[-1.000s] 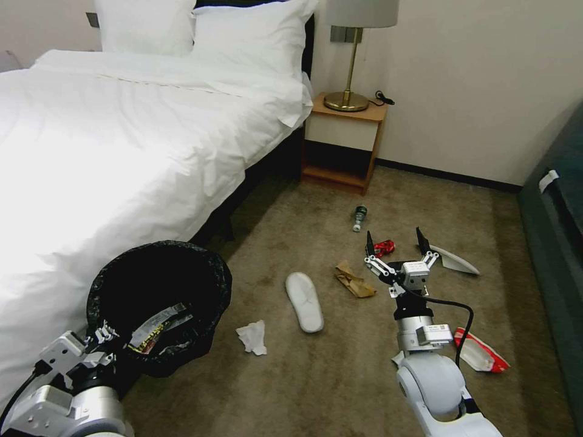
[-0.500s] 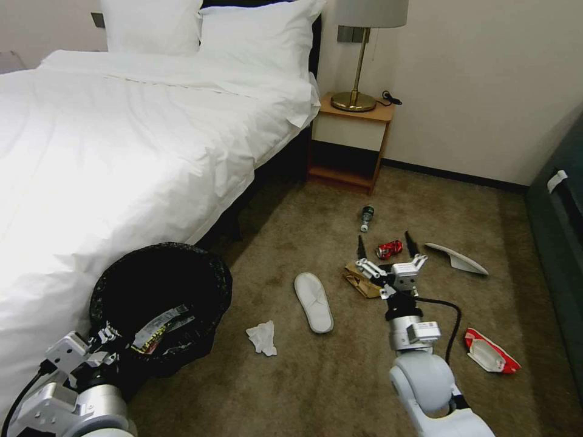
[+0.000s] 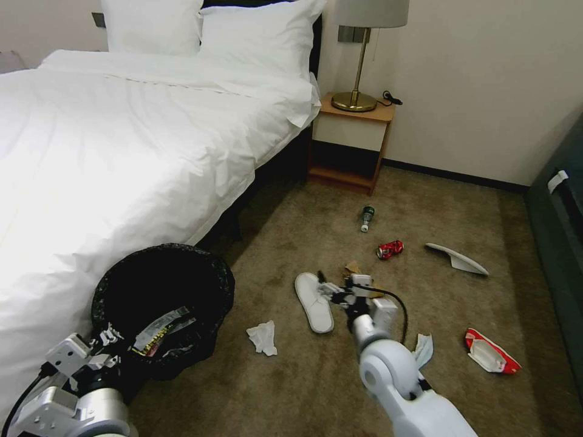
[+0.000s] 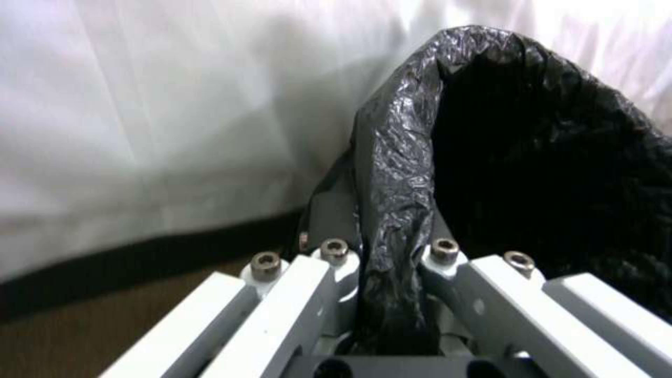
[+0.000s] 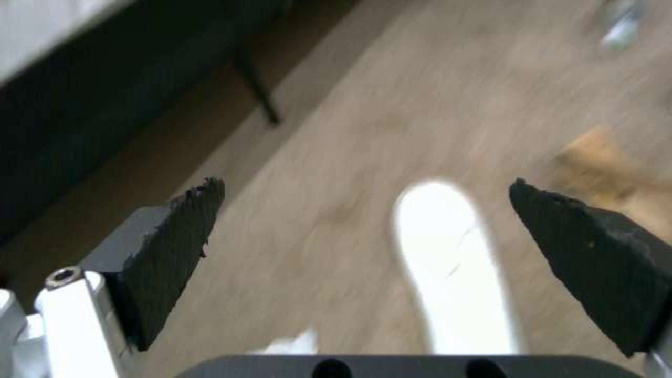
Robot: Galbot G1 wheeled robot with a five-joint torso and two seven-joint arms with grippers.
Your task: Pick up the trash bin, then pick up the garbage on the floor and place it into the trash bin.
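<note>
The trash bin (image 3: 161,303), lined with a crinkled black bag, hangs at the lower left beside the bed, with wrappers inside. My left gripper (image 3: 106,340) is shut on its rim; in the left wrist view the fingers (image 4: 336,262) pinch the black bag fold (image 4: 396,173). My right gripper (image 3: 337,290) hovers open just right of a white slipper (image 3: 313,300) on the carpet. In the right wrist view that slipper (image 5: 455,273) lies between the spread black pads (image 5: 175,247). A brown paper bag (image 3: 352,267) peeks out behind the gripper.
Litter on the carpet: a tissue (image 3: 262,337), a red can (image 3: 389,249), a green bottle (image 3: 366,217), a second slipper (image 3: 456,258), a red-white wrapper (image 3: 490,352), a pale mask (image 3: 423,349). Bed (image 3: 121,139) left, nightstand (image 3: 349,142) behind, dark cabinet (image 3: 562,243) right.
My right arm has swung left and lowered, from beside the red can to over the white slipper, still open. The view shifted a little early on. The bin stays held.
</note>
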